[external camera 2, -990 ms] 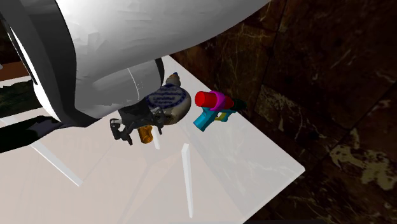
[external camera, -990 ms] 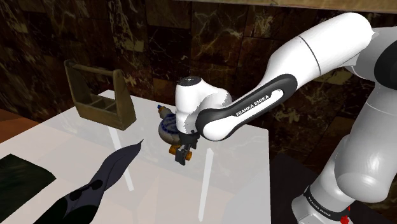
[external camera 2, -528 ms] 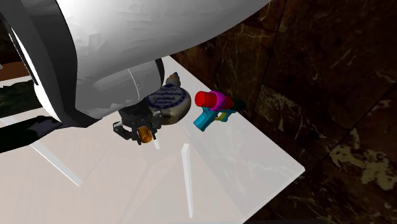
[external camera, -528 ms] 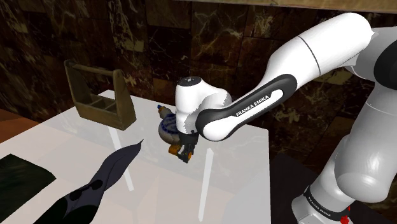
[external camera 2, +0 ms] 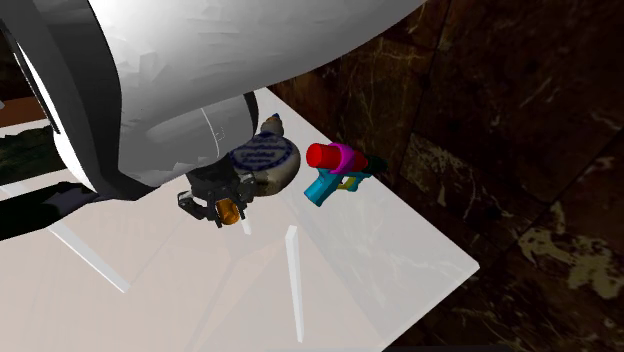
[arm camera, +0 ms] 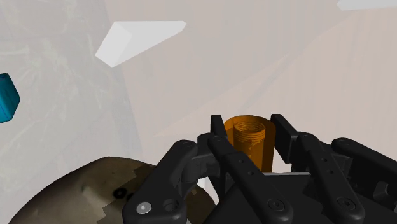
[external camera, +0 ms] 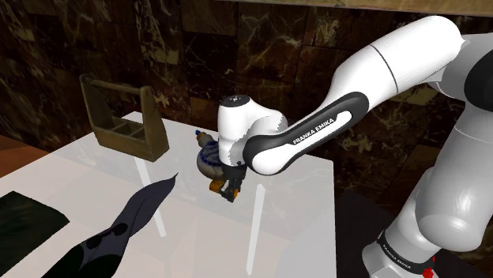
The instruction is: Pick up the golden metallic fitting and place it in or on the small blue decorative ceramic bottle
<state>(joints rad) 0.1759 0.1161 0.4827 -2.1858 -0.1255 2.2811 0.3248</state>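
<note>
The golden fitting (arm camera: 249, 139), a short threaded orange-gold tube, stands clasped between my two black fingers. My gripper (arm camera: 248, 130) is shut on it, low over the white tabletop. In the shoulder view the gripper (external camera: 229, 188) and fitting (external camera: 216, 185) sit just in front of the small round bottle (external camera: 207, 155), which is white with blue patterning and a narrow neck. The second exterior view shows the bottle (external camera 2: 266, 158) right behind the fitting (external camera 2: 228, 210), partly covered by the arm. A tan rounded body (arm camera: 83, 191) lies close beside the fingers.
A wooden tool caddy (external camera: 122, 118) stands at the table's back in the shoulder view's left. A dark feather-shaped object (external camera: 118, 229) and a dark mat (external camera: 24, 221) lie nearer the front. A teal and magenta toy gun (external camera 2: 340, 170) rests beside the bottle.
A second ago the fingers stood apart around the fitting; they have since shut on it. Nothing has moved in the last half second.
</note>
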